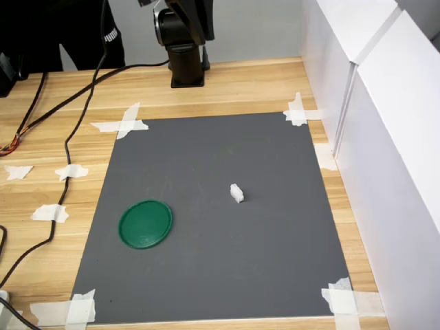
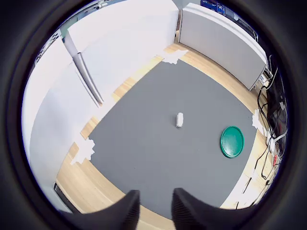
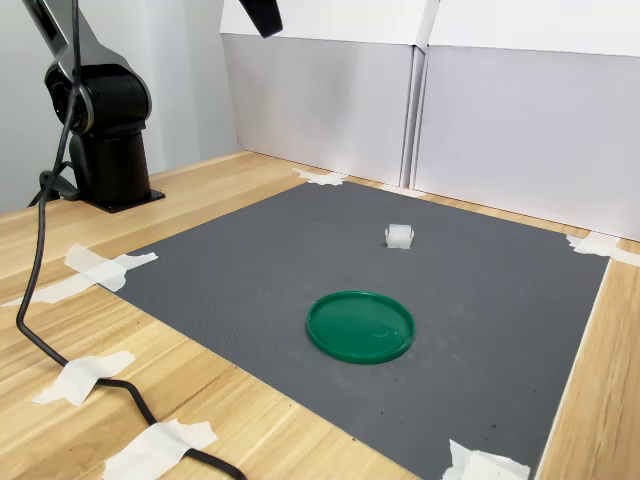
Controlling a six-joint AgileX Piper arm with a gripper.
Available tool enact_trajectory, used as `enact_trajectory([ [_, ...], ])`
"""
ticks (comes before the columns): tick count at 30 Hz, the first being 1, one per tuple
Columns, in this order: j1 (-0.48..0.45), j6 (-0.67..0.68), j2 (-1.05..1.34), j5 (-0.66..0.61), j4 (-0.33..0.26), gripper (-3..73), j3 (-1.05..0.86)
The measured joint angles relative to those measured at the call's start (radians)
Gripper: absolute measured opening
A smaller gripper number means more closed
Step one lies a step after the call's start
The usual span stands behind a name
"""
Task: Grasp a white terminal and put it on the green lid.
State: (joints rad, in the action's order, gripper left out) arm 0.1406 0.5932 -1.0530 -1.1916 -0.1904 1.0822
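The white terminal [image 1: 237, 193] lies alone near the middle of the grey mat [image 1: 206, 158]; it also shows in the second exterior view [image 3: 399, 236] and the wrist view [image 2: 180, 120]. The green lid [image 1: 145, 224] rests flat on the mat toward the first exterior view's lower left, a hand's width from the terminal [image 3: 360, 326] [image 2: 232, 141]. My gripper [image 2: 156, 207] hangs high above the mat, far from both. Its two dark fingertips [image 2: 128, 207] stand apart with nothing between them. Only the gripper's tip [image 3: 262, 14] reaches into the second exterior view's top edge.
The arm's black base [image 1: 185, 48] stands on the wooden table [image 1: 240, 86] behind the mat. White panels [image 1: 385, 137] wall the first exterior view's right side. Black cables [image 1: 65, 137] run along the first exterior view's left. Masking-tape pieces [image 1: 124, 124] hold the mat's corners.
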Motion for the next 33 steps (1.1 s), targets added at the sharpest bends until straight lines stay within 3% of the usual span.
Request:
enact_trajectory([
  [5,0.0,0.008,-0.11,-0.012,0.004,62.6,0.098],
  [8,0.021,-0.002,-0.19,-0.032,0.025,69.7,0.193],
  [13,0.172,-0.099,-0.356,-0.034,0.171,71.3,0.361],
  [15,0.208,-0.133,-0.407,-0.033,0.2,71.3,0.404],
  [23,0.22,-0.138,-0.522,-0.031,0.12,71.3,0.427],
  [33,0.22,-0.112,-0.596,0.117,0.148,70.7,0.271],
])
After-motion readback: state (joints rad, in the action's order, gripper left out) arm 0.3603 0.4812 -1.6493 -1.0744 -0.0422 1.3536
